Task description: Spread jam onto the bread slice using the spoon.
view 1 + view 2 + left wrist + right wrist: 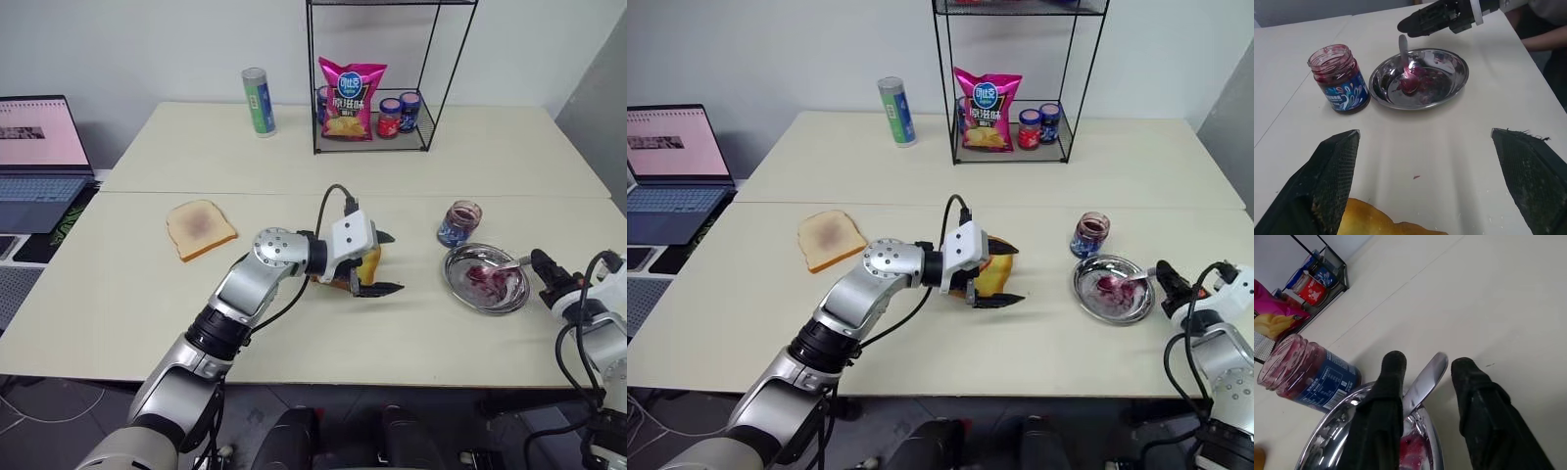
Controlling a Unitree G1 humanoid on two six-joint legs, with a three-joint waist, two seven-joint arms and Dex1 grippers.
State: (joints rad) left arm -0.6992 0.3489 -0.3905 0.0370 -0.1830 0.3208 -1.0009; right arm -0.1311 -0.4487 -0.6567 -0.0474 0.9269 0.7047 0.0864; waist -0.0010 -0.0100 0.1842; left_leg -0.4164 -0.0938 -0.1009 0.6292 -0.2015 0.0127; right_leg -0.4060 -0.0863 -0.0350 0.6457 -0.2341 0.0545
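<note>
**Desk:** Where is the spoon?

**Photographer:** The spoon [1404, 66] lies in the round steel dish [457, 284] on the right side of the table [118, 294], its red-stained bowl down in the jam [1409, 86] and its handle sticking out over the rim. The right gripper [1425, 369] sits at that rim, its two black fingers parted to either side of the handle tip with a gap showing; they do not look closed on it.

**Desk:** And the bread?

**Photographer:** The bread slice [988, 274] is at mid-table, partly hidden behind the left gripper [382, 262]. That gripper's jaws stand wide open, both fingers clear of the golden crust, so nothing is clamped.

**Desk:** What else is in shot?

**Photographer:** An open jam jar [458, 223] just beside the dish, towards the back. A paler slice with a pinkish smear [201, 228] to the left. A wire rack [377, 73] at the back holds a pink snack bag [351, 98] and three small jars [400, 115]; a green can [259, 101] stands near it, and a laptop [39, 162] sits at far left.
</note>
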